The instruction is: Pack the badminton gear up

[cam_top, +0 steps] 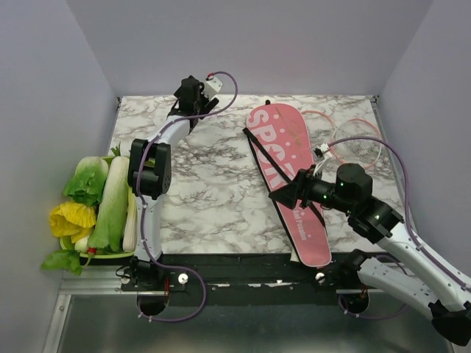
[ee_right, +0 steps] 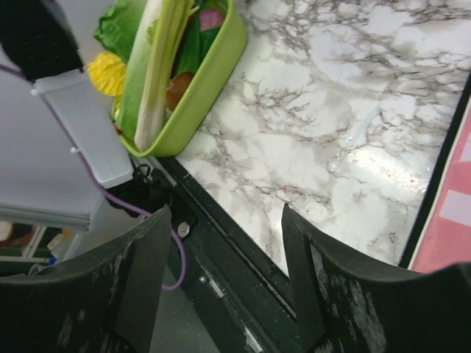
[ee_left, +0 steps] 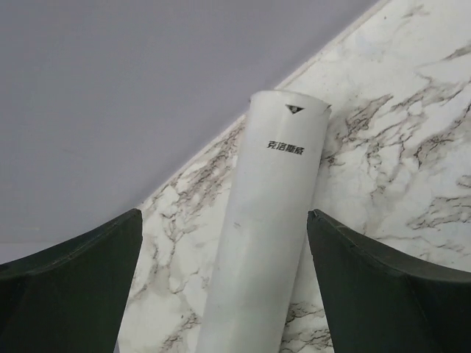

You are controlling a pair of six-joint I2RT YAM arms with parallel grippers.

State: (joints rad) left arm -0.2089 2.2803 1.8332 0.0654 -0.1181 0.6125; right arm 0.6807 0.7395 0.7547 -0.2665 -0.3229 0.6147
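Left tool point(ee_left: 224, 213) stands released, the white tube point(ee_left: 283, 147) below its fingers point(ee_left: 73, 287) (near end cut off from view) on the bench point(cam_top: 213, 191); right tool point(ee_right: 226, 212), likewise spread, hovers at the pink cover's point(cam_top: 268, 140) edge.

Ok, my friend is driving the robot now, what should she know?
Left gripper: open, fingers above the white tube at the table's far left, not gripping it.
Right gripper: open and empty, over the near half of the pink cover.
Rackets: on the table at the far right, outside the cover.
Done: nothing visibly packed.
Left: tube and rackets. No shuttlecocks clearly in view.
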